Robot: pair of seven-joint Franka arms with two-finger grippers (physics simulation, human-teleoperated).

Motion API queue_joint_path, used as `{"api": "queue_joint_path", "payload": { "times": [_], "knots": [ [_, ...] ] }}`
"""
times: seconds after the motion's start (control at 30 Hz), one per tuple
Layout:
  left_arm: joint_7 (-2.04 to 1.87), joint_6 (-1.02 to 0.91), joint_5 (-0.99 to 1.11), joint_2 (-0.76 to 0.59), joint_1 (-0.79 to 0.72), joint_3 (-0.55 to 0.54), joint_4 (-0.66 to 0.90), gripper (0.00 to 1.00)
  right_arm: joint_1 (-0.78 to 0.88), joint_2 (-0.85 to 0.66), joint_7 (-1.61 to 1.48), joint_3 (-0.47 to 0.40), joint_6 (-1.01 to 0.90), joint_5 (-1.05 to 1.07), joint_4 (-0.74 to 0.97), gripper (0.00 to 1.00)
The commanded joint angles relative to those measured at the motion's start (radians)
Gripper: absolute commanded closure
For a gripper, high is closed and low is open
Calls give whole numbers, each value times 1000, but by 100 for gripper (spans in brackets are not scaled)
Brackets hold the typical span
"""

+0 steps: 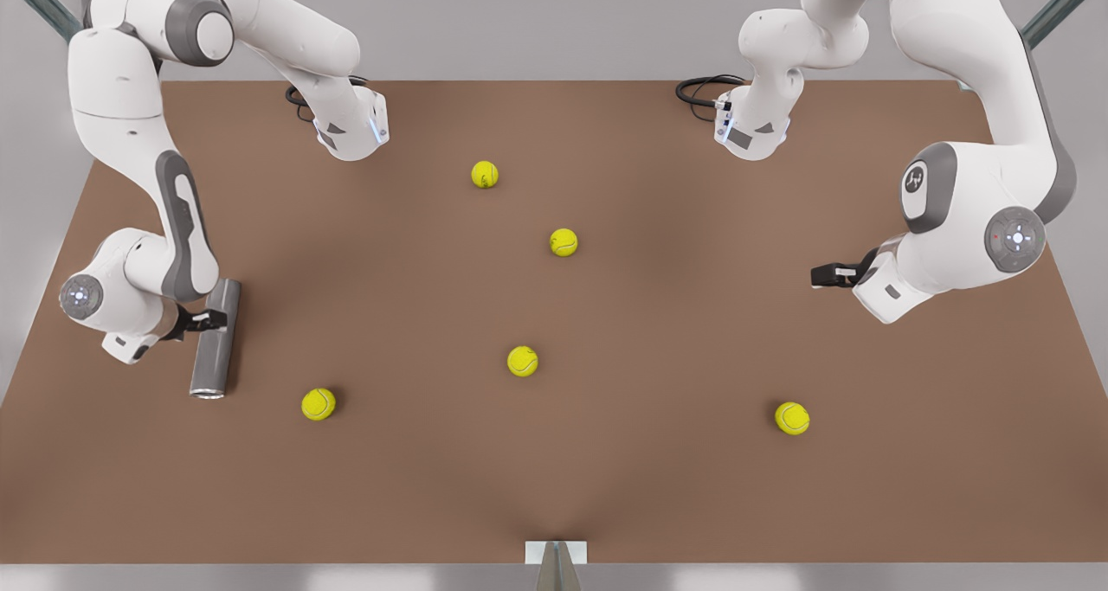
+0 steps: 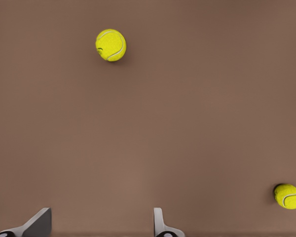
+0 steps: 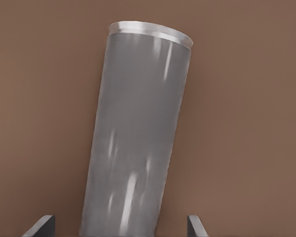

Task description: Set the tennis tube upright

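Observation:
The tennis tube (image 1: 215,342) is a dark grey cylinder lying flat on the brown table at the front view's left, its lighter rim (image 1: 208,392) toward the near edge. In the right wrist view the tennis tube (image 3: 138,138) runs lengthwise away from the camera. My right gripper (image 1: 210,319) (image 3: 118,229) is open and straddles the tube's middle, with a gap between each fingertip (image 3: 42,224) and the tube wall. My left gripper (image 1: 821,274) (image 2: 99,229) hovers open at the front view's right, holding nothing.
Several yellow-green tennis balls lie scattered on the table (image 1: 675,487): one (image 1: 318,404) close to the tube's rim end, others at mid-table (image 1: 522,361) (image 1: 563,242) (image 1: 485,174) and near right (image 1: 792,418). Two balls (image 2: 111,45) (image 2: 288,196) lie ahead of my left gripper.

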Motion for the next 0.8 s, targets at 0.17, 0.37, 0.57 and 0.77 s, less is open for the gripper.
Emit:
{"api": "queue_joint_path", "payload": {
  "times": [0.17,0.37,0.57,0.77],
  "knots": [
    [-2,-1,0,4,-1,0,0,0,-26,76,-248,0,137,2,4,0],
    [-5,-2,0,9,-2,0,0,0,-33,97,-248,2,159,1,1,0],
    [-5,-8,2,11,-2,0,0,0,-30,117,-250,3,174,-1,2,0],
    [-5,-8,2,12,-2,0,0,0,-33,131,-250,3,186,-1,5,25]
  ]
}}
